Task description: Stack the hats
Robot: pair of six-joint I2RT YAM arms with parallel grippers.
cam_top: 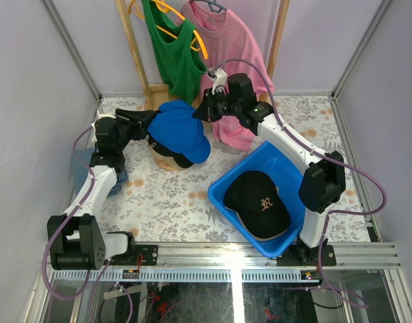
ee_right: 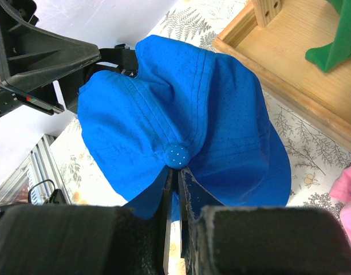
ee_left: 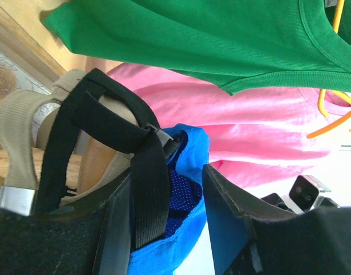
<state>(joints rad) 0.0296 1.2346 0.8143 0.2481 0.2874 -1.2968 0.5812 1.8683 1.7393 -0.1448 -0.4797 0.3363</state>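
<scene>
Black hat (cam_top: 256, 202) lies in the bin (cam_top: 276, 158), nearest the arms. Farther back on the surface (cam_top: 165, 195), the blue hat (cam_top: 182, 131) drapes over stacked hats (cam_top: 173, 158). Right fingers (ee_right: 192, 195) pinch its crown. Left fingers (ee_left: 232, 212) stand parted around its rear edge. Shirts (cam_top: 192, 54) hang behind.
</scene>
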